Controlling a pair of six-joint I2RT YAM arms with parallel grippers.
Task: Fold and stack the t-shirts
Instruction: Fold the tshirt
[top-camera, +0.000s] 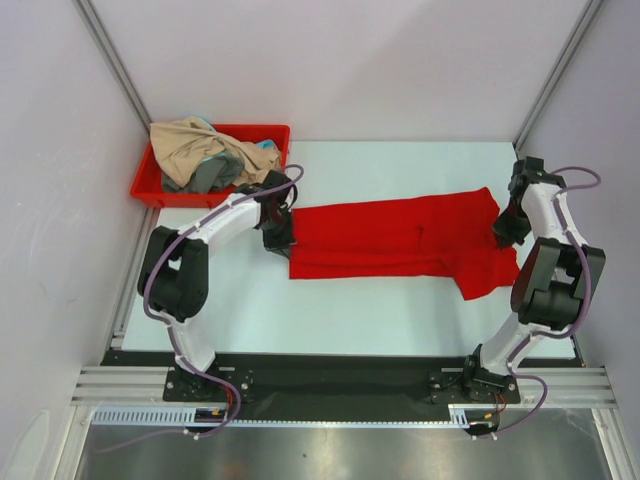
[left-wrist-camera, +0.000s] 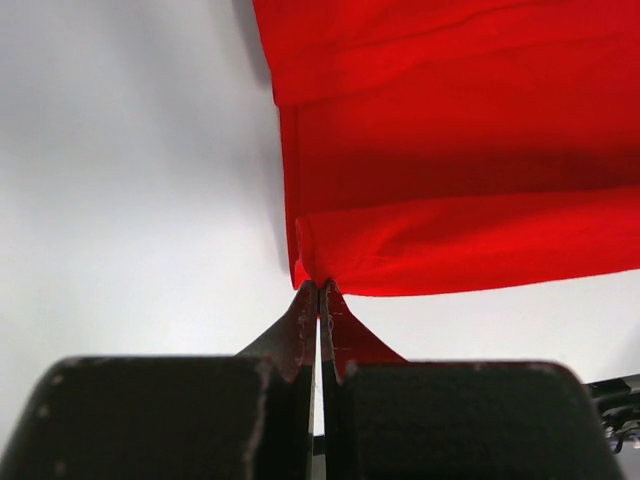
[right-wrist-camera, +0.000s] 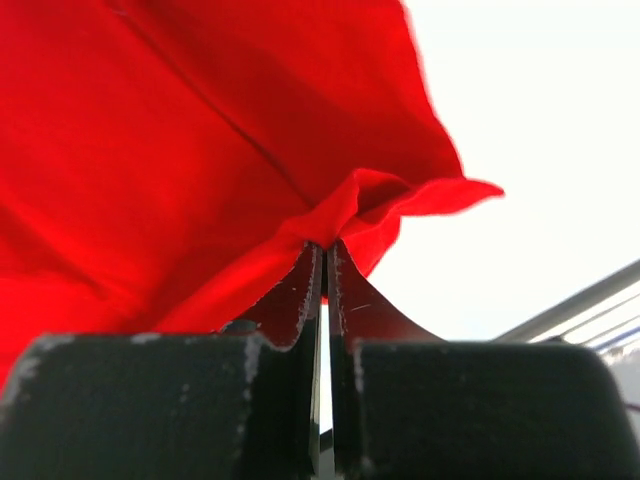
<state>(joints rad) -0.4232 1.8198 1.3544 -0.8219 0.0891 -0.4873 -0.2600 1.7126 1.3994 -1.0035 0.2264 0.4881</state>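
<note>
A bright red t-shirt (top-camera: 400, 238) lies stretched lengthwise across the middle of the white table (top-camera: 250, 310), partly folded, with a sleeve hanging toward the front right. My left gripper (top-camera: 279, 238) is shut on the red t-shirt's left edge (left-wrist-camera: 420, 240), its tips (left-wrist-camera: 319, 286) pinching the cloth. At the other end my right gripper (top-camera: 503, 236) is shut on a bunched corner of the red t-shirt (right-wrist-camera: 200, 150), the tips (right-wrist-camera: 325, 245) closed on a fold. Beige-tan and grey t-shirts (top-camera: 210, 155) lie heaped in the red tray (top-camera: 146, 185).
The red plastic tray stands at the table's back left corner, just behind my left arm. White walls with metal frame posts (top-camera: 110, 60) enclose the table at left, back and right. Both arm bases sit on the black rail (top-camera: 330, 380) at the front.
</note>
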